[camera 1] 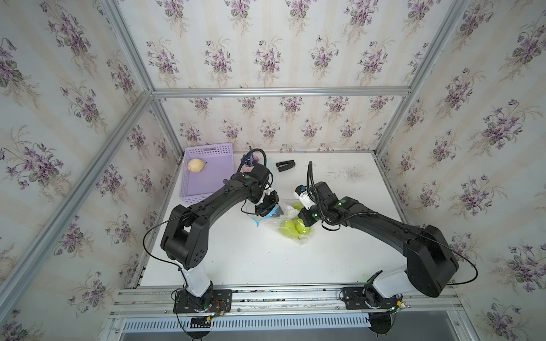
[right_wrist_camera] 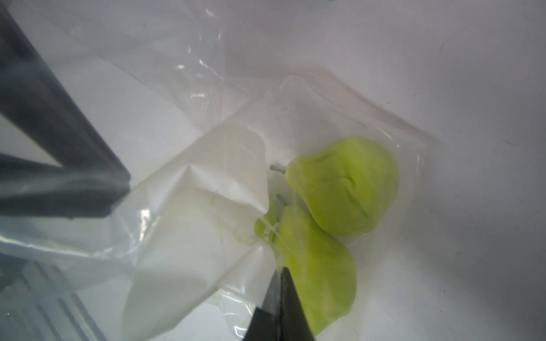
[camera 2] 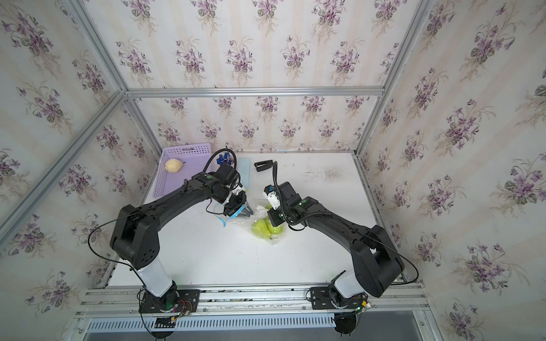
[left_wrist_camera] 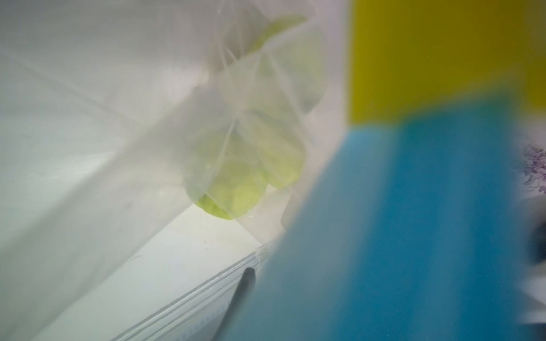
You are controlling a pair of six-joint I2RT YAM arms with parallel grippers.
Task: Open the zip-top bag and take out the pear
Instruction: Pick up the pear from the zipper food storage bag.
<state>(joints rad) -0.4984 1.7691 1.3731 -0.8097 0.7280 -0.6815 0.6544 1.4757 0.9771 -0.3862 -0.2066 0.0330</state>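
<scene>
Right jaws shut on bag (right_wrist_camera: 192, 236) film, steadying it by two pears (right_wrist_camera: 345, 186) inside. Left jaws part open, reaching past blue zip strip (left_wrist_camera: 413, 221) into bag, likely to take out a pear. Bag mid table (camera 1: 266, 265).

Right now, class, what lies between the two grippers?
The zip-top bag: crumpled clear plastic and its white label patch, spanning left gripper to right gripper; both top views show it.

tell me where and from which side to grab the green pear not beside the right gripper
Take the pear across its wide belly, entering from the stem end, where the mouth of the zip-top bag seems to lie. The neck tapers and would likely slip; the second pear touches one flank.
</scene>
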